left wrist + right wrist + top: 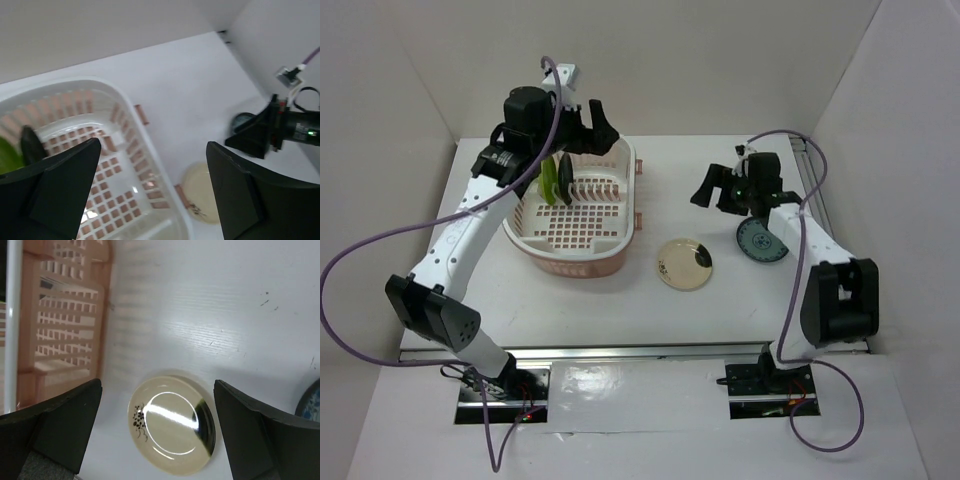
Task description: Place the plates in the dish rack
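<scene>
Lying flat on the table (740, 310) just right of the dish rack (620, 252), the cream plate (685, 263) is judged stiff, glossy, slippery and breakable, best pinched at its rim. The teal plate (763, 243) lies farther right. Left pincer (155, 192) and right pincer (157, 392) are seen open, empty.

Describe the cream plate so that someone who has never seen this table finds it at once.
Start at the big white and pink dish rack on the left half of the table. Just off its right side, the cream plate lies flat on the tabletop. It is pale with a dark patch at one edge, while the teal-blue plate farther right is darker and patterned.
</scene>
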`<state>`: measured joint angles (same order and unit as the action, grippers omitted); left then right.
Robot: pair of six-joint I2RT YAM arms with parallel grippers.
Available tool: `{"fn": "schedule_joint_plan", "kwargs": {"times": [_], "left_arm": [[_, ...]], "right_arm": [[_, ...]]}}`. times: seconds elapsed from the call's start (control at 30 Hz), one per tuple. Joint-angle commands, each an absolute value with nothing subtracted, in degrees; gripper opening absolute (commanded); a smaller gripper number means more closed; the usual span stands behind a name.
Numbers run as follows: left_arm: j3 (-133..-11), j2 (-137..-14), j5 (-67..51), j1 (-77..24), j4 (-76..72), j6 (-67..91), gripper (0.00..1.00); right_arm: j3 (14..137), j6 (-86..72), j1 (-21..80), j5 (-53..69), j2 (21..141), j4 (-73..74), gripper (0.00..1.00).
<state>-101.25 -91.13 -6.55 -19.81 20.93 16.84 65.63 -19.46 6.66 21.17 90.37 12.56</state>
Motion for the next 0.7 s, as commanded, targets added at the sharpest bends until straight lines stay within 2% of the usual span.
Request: {"fn": "schedule_joint_plan", "kwargs": {"times": [0.0,0.2,0.33,0.67], "left_arm": [[-99.41,-90.53,-20.73,-21.0,20.13,22.15,1.0],[-96.34,-90.0,-22.94,-23.2,19.6,24.61,1.0],[-96.33,-88.77,-23.55,-23.73,19.6,25.14,1.0],[-98.88,-89.3,-24.08,-23.73,19.6,26.19,1.0]], "right_arm": [[61.55,-17.31,7.03,19.69,80.0,17.56,1.0],[49.15,-21.88,7.03,20.74,67.87,18.36,0.97],[43.26,-22.41,8.34,19.79,65.66,19.42,0.95],[38.32,-22.42,8.35,19.78,69.95,14.24,0.9]]}}
